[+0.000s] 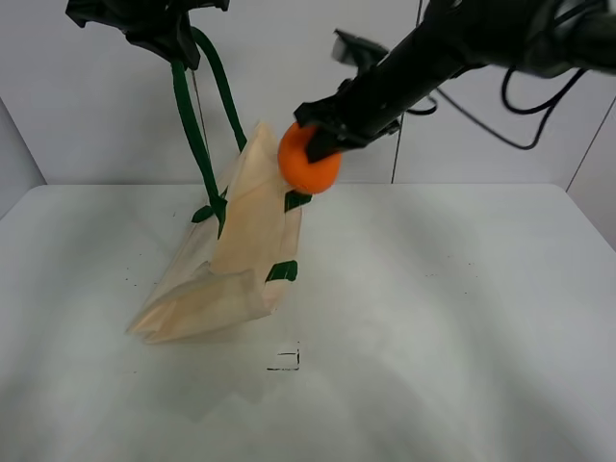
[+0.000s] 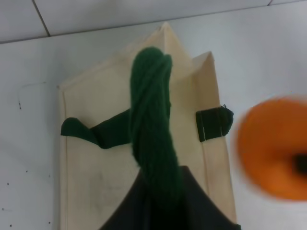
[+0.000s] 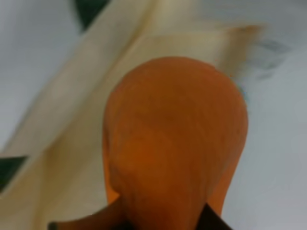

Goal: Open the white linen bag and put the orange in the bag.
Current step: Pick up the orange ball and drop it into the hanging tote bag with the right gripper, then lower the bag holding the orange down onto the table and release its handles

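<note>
A wide white surface (image 1: 462, 289) filled the scene, with a pale wall behind it. On its left half the white linen bag (image 1: 241, 260) stood slumped and tilted. Its lower end rested crumpled on the surface and its upper corner was drawn up to a peak.

A dark green strap handle (image 1: 197, 135) ran taut from the bag up to the left pincer (image 1: 178, 48), which was closed on it high above the surface. In the left wrist view the strap hung twisted, and the bag's two cloth panels stood wide apart at the top.

The orange (image 1: 308, 162) hung in the air just beside the bag's raised corner, near a green tab and well clear of the surface. The right pincer (image 1: 318, 135) was clamped around it from above. The right wrist view was blurred, with the fruit filling most of it and cream cloth close beneath.

The step in hand appeared to be carrying the fruit to the mouth. To do it well, the left arm would likely need to keep the strap high and pulled away so the panels stay apart. The right arm should bring the fruit over the gap rather than the outer face, lower it between the panels, and only then release. Letting go too soon could send it rolling down the outside of the cloth.
</note>
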Controlling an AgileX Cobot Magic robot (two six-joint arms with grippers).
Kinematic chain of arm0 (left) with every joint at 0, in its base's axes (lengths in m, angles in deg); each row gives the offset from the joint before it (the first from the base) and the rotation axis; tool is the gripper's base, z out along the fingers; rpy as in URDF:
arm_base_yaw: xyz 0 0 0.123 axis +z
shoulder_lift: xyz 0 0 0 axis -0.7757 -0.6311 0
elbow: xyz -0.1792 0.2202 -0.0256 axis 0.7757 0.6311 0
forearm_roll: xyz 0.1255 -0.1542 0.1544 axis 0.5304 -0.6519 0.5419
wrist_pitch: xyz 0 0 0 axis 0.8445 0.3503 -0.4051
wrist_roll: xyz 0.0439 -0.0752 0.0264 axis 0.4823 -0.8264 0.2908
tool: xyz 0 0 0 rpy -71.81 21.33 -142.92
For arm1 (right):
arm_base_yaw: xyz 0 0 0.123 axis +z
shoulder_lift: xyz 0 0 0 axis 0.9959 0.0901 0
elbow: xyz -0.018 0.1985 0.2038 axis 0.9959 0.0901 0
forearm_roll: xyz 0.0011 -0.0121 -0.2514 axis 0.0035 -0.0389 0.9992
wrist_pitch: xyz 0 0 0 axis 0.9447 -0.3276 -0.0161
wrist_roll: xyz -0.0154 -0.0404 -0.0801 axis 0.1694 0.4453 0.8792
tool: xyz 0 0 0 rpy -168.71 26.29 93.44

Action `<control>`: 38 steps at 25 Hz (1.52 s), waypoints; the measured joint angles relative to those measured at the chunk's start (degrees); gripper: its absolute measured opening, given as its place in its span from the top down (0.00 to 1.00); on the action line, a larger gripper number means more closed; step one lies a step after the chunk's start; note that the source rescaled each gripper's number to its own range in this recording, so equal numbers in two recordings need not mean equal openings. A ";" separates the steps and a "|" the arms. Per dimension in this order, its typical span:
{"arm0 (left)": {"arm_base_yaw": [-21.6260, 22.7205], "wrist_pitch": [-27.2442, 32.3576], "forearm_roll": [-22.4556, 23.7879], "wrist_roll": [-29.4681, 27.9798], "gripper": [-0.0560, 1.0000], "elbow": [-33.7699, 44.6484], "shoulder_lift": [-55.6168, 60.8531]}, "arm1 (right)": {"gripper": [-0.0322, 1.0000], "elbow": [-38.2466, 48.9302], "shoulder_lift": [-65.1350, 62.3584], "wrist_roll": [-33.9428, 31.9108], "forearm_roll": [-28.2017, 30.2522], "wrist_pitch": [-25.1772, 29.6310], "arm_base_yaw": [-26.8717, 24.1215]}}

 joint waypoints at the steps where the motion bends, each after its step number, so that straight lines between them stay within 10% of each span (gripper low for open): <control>1: 0.00 0.00 0.00 0.00 0.95 0.00 0.00 | 0.97 0.00 1.41 0.08 -0.88 -0.89 1.34; 14: 0.00 0.00 0.00 0.07 0.95 0.00 0.00 | 0.95 0.00 13.01 0.90 -8.36 -10.69 6.29; 19: 0.00 0.00 0.00 0.07 0.95 0.00 0.00 | 0.26 0.00 13.03 1.18 -8.90 -10.96 6.29; 22: 0.00 0.00 0.00 0.07 0.95 0.00 0.00 | 0.05 -0.78 13.03 1.19 -8.15 -8.66 6.29; 32: 0.00 0.00 -0.04 0.07 0.95 0.00 0.07 | 0.00 -14.55 12.70 -18.46 31.17 10.88 6.29; 38: 0.00 0.00 -0.04 0.07 0.95 0.00 0.07 | 0.00 -14.77 13.00 -19.99 35.45 12.80 2.39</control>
